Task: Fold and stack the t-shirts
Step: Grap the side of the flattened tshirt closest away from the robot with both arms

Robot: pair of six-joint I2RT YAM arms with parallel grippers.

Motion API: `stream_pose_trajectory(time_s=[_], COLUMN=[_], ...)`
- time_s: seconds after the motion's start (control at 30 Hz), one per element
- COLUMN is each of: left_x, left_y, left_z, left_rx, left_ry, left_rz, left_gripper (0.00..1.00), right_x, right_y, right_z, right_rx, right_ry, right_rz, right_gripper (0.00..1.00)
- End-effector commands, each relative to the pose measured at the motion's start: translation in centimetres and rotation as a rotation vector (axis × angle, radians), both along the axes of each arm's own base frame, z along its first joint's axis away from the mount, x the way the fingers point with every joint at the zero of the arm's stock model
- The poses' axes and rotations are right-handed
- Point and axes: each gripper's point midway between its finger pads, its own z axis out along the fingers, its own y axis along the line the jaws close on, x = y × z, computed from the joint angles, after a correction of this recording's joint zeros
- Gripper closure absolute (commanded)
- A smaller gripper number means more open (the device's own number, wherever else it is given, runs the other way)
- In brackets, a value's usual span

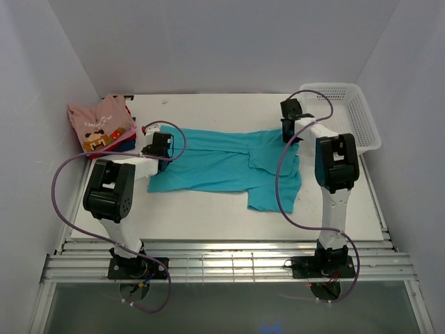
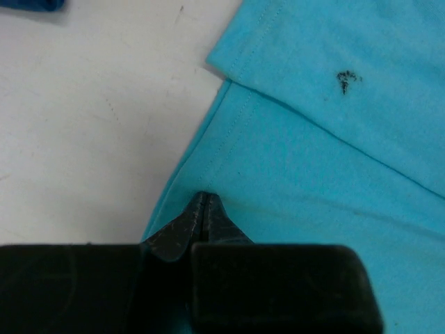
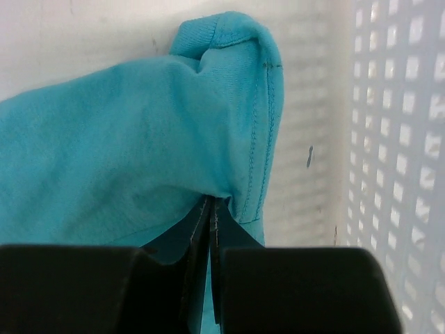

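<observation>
While the plain, short-sleeved teal t-shirt [image 1: 222,163] lay partly folded across the middle of the white worktop [image 1: 201,219], its long axis ran from side to side, so that one end sat at each arm. The left hand [image 1: 158,146] rested low on the shirt's left end, its fingers pressed together just inside the hem. The wrist view suggested a pinch on the cloth, though the black finger bodies hid the contact itself. The right hand [image 1: 290,122] was at the far right corner, just beside the white plastic mesh basket [image 1: 361,115]. Its fingers were clamped on a fold of teal cloth that stood up off the worktop and curled over above the tips. The pile of folded shirts [image 1: 104,129], topped by a pink one with a pixel-block graphic, sat at the far left corner, near the left hand and well apart from the right. Only the right grip lay toward the far edge; the left was about midway along the shirt's left end.
</observation>
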Motion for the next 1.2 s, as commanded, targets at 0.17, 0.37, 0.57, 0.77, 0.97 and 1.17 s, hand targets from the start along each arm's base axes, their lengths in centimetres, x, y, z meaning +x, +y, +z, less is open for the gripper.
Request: stream_pose_trajectory(time_s=[0.17, 0.37, 0.57, 0.77, 0.97, 1.17], left_x=[1.4, 2.3, 5.1, 3.2, -2.5, -8.4], left_y=[-0.9, -2.3, -3.8, -3.5, -3.2, -3.8], left_z=[-1.3, -0.2, 8.9, 21.0, 15.8, 7.1], left_rx=[-0.075, -0.128, -0.162, -0.112, -0.117, -0.110], left_ry=[0.058, -0.003, -0.304, -0.611, -0.399, -0.101], left_rz=[-0.032, -0.102, -0.189, -0.149, -0.059, -0.032], left_gripper=[0.95, 0.99, 0.82, 0.53, 0.50, 0.50], right_x=[3.6, 6.7, 8.0, 3.1, -5.2, -12.8], right_y=[-1.9, -1.9, -0.2, 0.1, 1.5, 4.0], right_z=[-2.0, -0.3, 7.0, 20.2, 18.6, 12.5], right_rx=[-0.002, 0.031, 0.108, 0.103, 0.105, 0.084], right_ry=[0.051, -0.027, -0.275, -0.535, -0.374, -0.258], right_rz=[-0.038, -0.007, 0.085, 0.124, 0.122, 0.126], right_gripper=[0.92, 0.92, 0.81, 0.59, 0.59, 0.58])
